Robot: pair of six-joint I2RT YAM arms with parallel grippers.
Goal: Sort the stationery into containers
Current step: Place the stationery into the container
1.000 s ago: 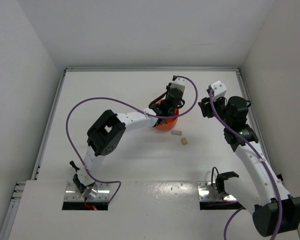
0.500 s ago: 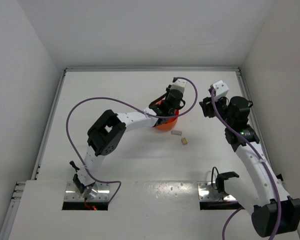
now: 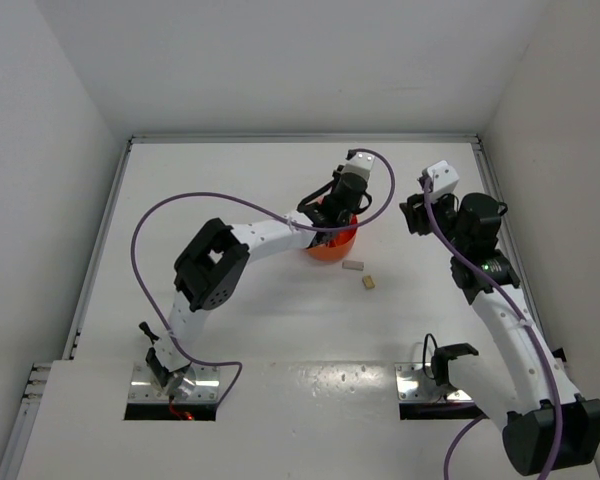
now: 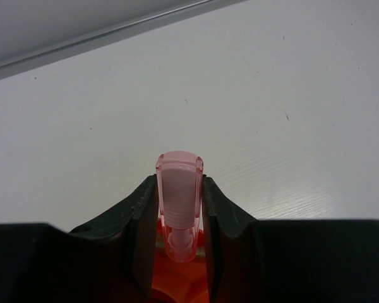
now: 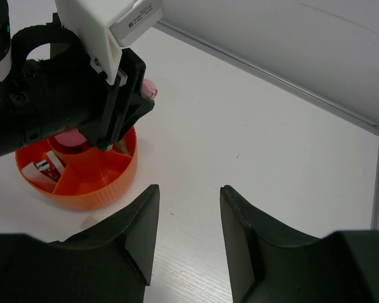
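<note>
Your left end effector [image 4: 180, 218] is gripping the tube [image 4: 179, 183]. Its two dark fingers [image 4: 142, 227] are pressing on the tube's sides, closed to just that width, and the tube's pink cap is pointing away from the wrist camera. Below the fingers a sliver of the orange tub [image 4: 177, 287] is showing, so you are holding the tube over the tub. From the right wrist camera, the cap [image 5: 150, 87] is sticking out past the end effector, beyond the tub's [image 5: 82, 180] rim. I cannot tell whether the tube's lower end is touching the tub.

Inside the tub, a round pink piece [image 5: 69, 137] is lying in the central well, and a pale piece [image 5: 41, 169] is sitting in one of the outer compartments.

Your right end effector [image 5: 189, 199] is hanging partly open and carrying nothing. It is hovering over bare worktop [image 3: 280, 330] to the right of the tub and apart from it, and its camera is looking back at the tub and the left wrist.

Seen from above, the left arm is reaching across to the tub [image 3: 332, 247] near the middle of the worktop, with its purple cable [image 3: 180, 212] looping over the arm. Two beige blocks [image 3: 353, 266] are lying on the worktop just to the right of the tub, on its near side. They are close to each other but not touching, and neither end effector is reaching them.
</note>
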